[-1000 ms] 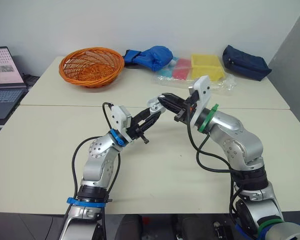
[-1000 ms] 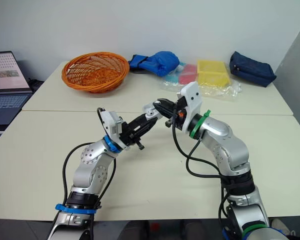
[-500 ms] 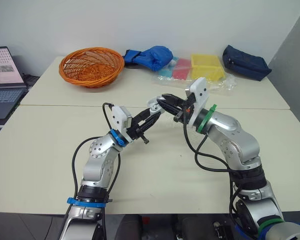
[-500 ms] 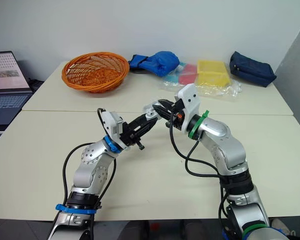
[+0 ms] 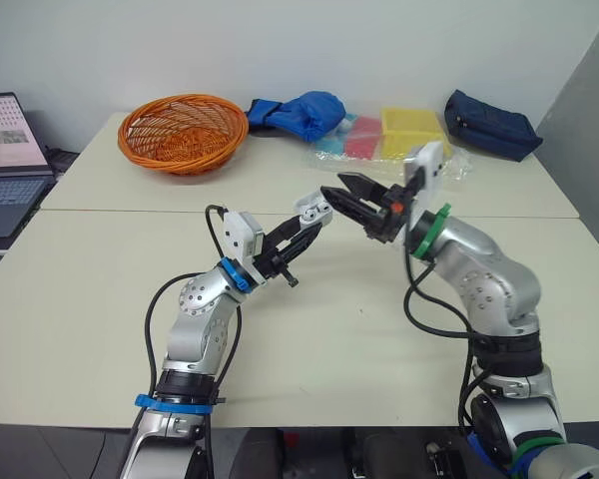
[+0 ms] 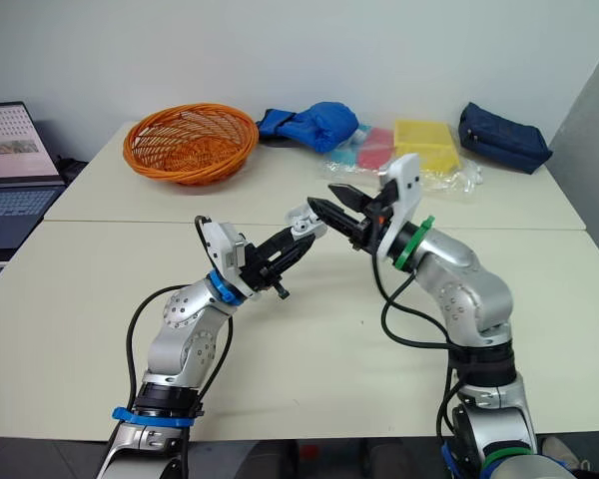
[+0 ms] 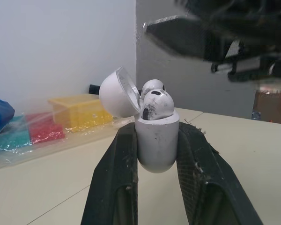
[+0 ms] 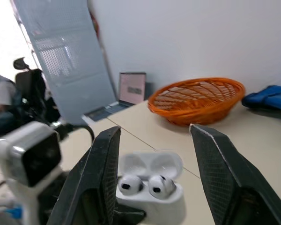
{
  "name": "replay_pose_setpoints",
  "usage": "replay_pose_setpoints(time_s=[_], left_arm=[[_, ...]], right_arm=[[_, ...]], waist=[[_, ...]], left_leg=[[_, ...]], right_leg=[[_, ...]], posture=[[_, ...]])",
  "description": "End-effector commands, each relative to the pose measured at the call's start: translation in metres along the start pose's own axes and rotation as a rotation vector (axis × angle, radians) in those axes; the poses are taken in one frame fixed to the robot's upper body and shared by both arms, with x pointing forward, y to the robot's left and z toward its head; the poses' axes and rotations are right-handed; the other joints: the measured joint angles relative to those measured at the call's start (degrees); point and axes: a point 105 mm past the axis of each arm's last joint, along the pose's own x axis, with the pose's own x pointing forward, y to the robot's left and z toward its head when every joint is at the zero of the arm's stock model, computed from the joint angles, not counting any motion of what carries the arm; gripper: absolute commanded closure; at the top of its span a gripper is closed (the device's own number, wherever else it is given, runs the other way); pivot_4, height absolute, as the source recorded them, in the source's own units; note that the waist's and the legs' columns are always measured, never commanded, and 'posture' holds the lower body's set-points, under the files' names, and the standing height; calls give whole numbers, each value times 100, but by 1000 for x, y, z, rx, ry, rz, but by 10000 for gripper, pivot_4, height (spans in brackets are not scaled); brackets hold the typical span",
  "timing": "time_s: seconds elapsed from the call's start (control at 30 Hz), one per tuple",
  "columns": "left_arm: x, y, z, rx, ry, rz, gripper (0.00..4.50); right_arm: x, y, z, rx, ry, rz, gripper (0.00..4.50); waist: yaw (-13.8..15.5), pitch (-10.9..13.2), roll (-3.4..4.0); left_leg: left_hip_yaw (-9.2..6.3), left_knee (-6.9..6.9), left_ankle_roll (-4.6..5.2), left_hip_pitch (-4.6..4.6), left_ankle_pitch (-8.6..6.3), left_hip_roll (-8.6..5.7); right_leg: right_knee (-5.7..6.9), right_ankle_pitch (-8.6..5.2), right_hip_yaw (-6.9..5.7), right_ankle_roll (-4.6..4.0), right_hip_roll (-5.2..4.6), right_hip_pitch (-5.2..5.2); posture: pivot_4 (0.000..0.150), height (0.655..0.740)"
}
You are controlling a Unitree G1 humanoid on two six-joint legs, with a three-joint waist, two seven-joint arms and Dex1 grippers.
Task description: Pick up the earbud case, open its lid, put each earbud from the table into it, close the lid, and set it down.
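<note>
At the far left edge a laptop [image 5: 2,160] sits open, and an orange basket [image 5: 183,130] stands on the rear part of the desk [image 5: 90,299]. Toward the middle, the left tool [image 5: 301,228] is raised above the desk and clenched on the white earbud case [image 7: 157,145], gripping its lower body from both sides. The case is upright, its lid [image 7: 119,91] is tipped back open, and two earbuds [image 7: 157,104] are seated in it side by side. Just to the right, the right tool [image 5: 347,198] hangs in the air with its fingers spread wide and holding nothing, its tips pointing at the case and just beside it. Behind, along the back of the desk, lie a blue bag [image 5: 304,112], a yellow box [image 5: 412,130] on clear plastic, and a navy pouch [image 5: 489,124].
</note>
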Motion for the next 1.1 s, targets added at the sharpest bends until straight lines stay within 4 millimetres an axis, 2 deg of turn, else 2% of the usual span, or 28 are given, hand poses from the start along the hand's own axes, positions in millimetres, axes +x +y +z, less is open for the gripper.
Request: replay_pose_setpoints(time_s=[0.03, 0.13, 0.2, 0.3, 0.4, 0.47, 0.57, 0.67, 0.8, 1.1], left_arm=[[5, -3, 12, 35, -50, -26, 37504], [5, -4, 12, 34, -46, -35, 37504], [6, -6, 12, 41, -40, -62, 37504], [6, -8, 12, 48, -34, -88, 37504], [7, -11, 12, 49, -34, -98, 37504], [7, -12, 12, 46, -35, -101, 37504], [8, -15, 12, 39, -34, -110, 37504], [8, -16, 12, 39, -32, -112, 37504], [7, -15, 12, 42, -29, -108, 37504], [7, -12, 12, 44, -33, -93, 37504]], right_arm=[[-4, -10, 27, -59, -13, -11, 20743], [-5, -20, 28, -94, 44, -21, 20743], [-7, -41, 10, -181, 186, -44, 24502], [-6, -53, -2, -206, 272, -33, 33779], [11, -55, -1, -191, 269, -32, 44519], [21, -54, -3, -189, 271, -26, 44863], [38, -35, -9, -187, 288, 61, 44863], [43, -24, -10, -185, 297, 111, 44863], [40, -5, -9, -210, 338, 218, 44863], [15, 2, -21, -304, 472, 274, 44863]], waist=[[0, 0, 0], [0, 0, 0], [-1, 0, 0], [-2, 0, 0], [-29, 1, 2], [-35, 2, 3], [-27, 2, 3], [-14, 2, 3], [13, 3, 4], [5, 3, 5]], left_leg=[[0, 1, 0, 1, 0, 0], [0, -1, 0, 4, 0, 0], [1, -4, 0, 4, 0, 1], [8, -5, 1, 4, 0, -1], [9, -8, 1, 2, 0, 0], [10, -9, 1, 1, -1, 3], [5, -11, 1, 1, 0, 7], [4, -10, 1, -1, -1, 6], [1, -6, 1, -10, -1, 4], [-3, -5, 1, -10, -1, 1]], right_leg=[[0, 0, -1, -1, 0, 1], [-1, 0, -1, -2, 1, 2], [-2, -1, 0, -3, 3, 1], [-5, -1, 5, -3, 2, -1], [-6, -1, 6, -3, 3, -5], [-3, -1, 10, -3, 7, -9], [-2, -1, 4, -4, 10, -9], [-3, -1, 3, -4, 8, -8], [-6, -1, -3, -4, -2, -8], [-6, -1, -6, -4, -2, -9]], posture=[[1500, 7400], [1500, 7400], [1500, 7400], [1500, 7400], [1500, 7400], [1500, 7400], [1500, 7400], [1500, 7400], [1500, 7400], [1500, 7400]])
